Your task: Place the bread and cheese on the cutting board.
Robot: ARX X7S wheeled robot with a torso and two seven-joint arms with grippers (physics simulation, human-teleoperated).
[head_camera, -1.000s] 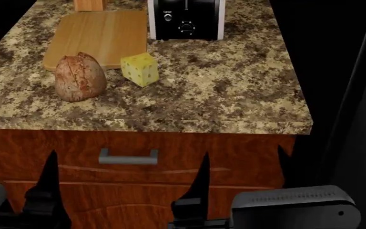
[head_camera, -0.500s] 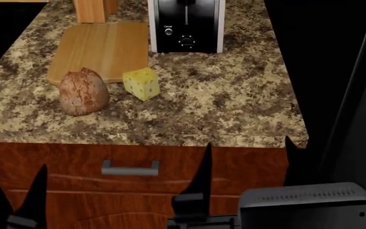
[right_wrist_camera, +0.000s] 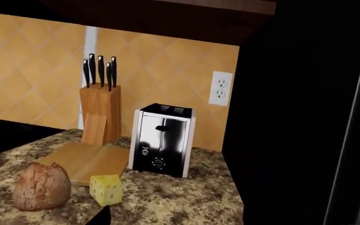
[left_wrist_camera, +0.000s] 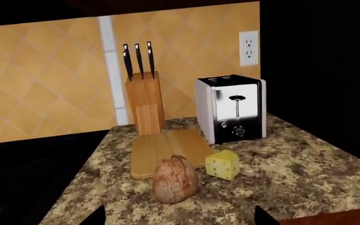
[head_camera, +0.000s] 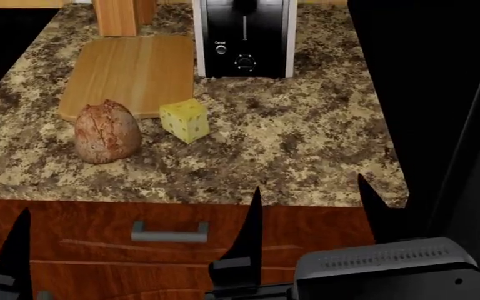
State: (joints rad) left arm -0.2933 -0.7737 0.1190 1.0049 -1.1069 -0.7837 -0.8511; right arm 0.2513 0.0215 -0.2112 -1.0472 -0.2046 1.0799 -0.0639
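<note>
Black fingertips of the right tool point(head_camera: 307, 206) stand spread apart at the head view's 6 o'clock, in front of the worktop's near edge and holding nothing; one tip shows at the bottom of the right wrist view. One dark tip of the left tool point(head_camera: 15, 240) rises at 7 o'clock in the head view, and in the left wrist view its two tips point(left_wrist_camera: 176, 218) sit wide apart, also empty. Beyond them lies the speckled granite worktop point(head_camera: 307, 137) over a reddish wood drawer front with a grey handle point(head_camera: 170, 234). On the worktop, toward 10 o'clock, the bread point(head_camera: 107, 132) stands just off the near edge of the cutting board point(head_camera: 132, 69). At the bread's 2 o'clock, close beside it but apart, sits the cheese point(head_camera: 184, 120), near the board's near right corner. A toaster point(head_camera: 244, 37) stands at 12 o'clock, beside the board. A wooden knife block point(left_wrist_camera: 145, 101) rises behind the board.
</note>
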